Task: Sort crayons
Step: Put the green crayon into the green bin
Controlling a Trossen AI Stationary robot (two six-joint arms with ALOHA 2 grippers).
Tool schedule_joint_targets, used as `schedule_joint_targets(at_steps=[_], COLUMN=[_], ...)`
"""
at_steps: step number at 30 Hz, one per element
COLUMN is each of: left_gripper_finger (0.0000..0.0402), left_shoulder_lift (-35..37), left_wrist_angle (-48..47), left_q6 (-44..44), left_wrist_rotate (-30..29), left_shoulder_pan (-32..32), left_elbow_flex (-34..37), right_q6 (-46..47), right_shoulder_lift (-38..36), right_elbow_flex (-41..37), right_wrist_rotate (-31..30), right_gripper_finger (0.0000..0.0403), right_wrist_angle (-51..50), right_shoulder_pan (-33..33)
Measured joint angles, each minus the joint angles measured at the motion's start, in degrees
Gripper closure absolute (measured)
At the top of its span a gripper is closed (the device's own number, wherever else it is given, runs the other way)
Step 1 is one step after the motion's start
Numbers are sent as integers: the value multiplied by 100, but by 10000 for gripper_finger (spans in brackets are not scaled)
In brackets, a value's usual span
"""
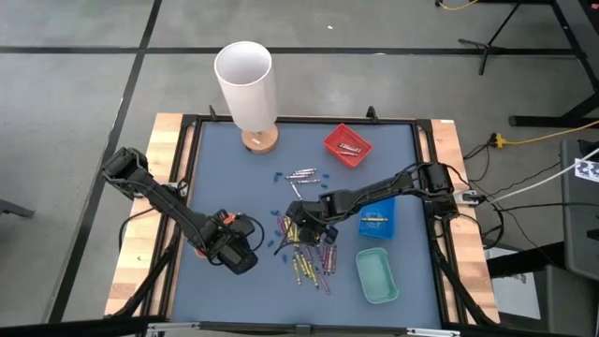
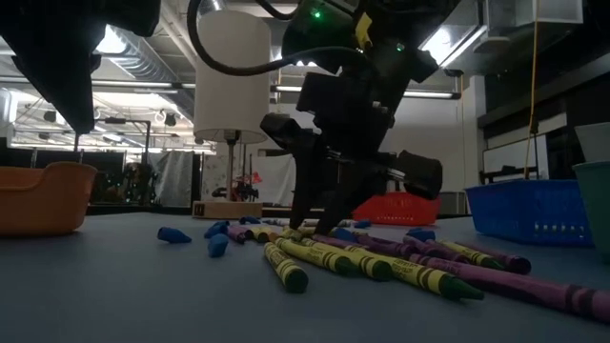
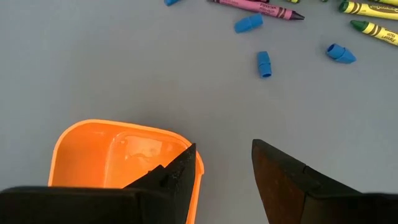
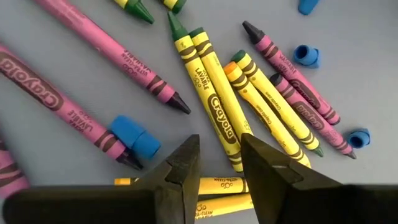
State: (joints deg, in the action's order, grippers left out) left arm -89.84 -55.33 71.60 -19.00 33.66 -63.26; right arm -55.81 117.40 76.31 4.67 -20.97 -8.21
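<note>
Many crayons point(image 1: 307, 251), yellow, purple-pink and gold-orange, lie loose in a pile at the table's middle, and they also show in the low view point(image 2: 381, 262). A few silver-grey ones point(image 1: 301, 175) lie farther back. My right gripper point(image 1: 301, 213) is open and points down over the pile's far edge. In the right wrist view point(image 4: 219, 155) its fingers stand on either side of a yellow crayon's end point(image 4: 225, 138). My left gripper point(image 1: 239, 257) is open and empty at the near left. It hovers over the rim of an orange tray point(image 3: 118, 155).
A red tray point(image 1: 347, 145) with silver crayons stands at the back. A blue tray point(image 1: 377, 220) with a yellow crayon and a teal tray point(image 1: 376, 274) stand at the right. A white lamp on a wooden base point(image 1: 248, 84) stands at the far edge. Small blue bits point(image 3: 264, 63) lie scattered about.
</note>
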Motion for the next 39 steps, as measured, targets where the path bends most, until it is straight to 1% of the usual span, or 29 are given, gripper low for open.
schedule_joint_targets(at_steps=[10, 19, 25, 32, 39], left_gripper_finger=[260, 260, 260, 260, 260], left_shoulder_lift=[0, 0, 0, 0, 0], left_wrist_angle=[4, 13, 19, 65, 68], left_q6=[-16, -14, -12, -12, -14], left_wrist_rotate=[0, 1, 1, 2, 2], left_shoulder_pan=[-1, -1, -1, 0, 0], left_elbow_flex=[0, 0, 0, 0, 0], right_q6=[4, -15, -11, -3, 2], right_shoulder_lift=[-2, 3, 5, 5, 71], right_elbow_flex=[22, 175, 197, 197, 160], right_wrist_rotate=[-44, -282, -308, -168, 90], right_gripper_finger=[288, 288, 288, 288, 288], right_wrist_angle=[-231, -328, -307, -323, -350], right_shoulder_pan=[28, -232, -139, 4, 2])
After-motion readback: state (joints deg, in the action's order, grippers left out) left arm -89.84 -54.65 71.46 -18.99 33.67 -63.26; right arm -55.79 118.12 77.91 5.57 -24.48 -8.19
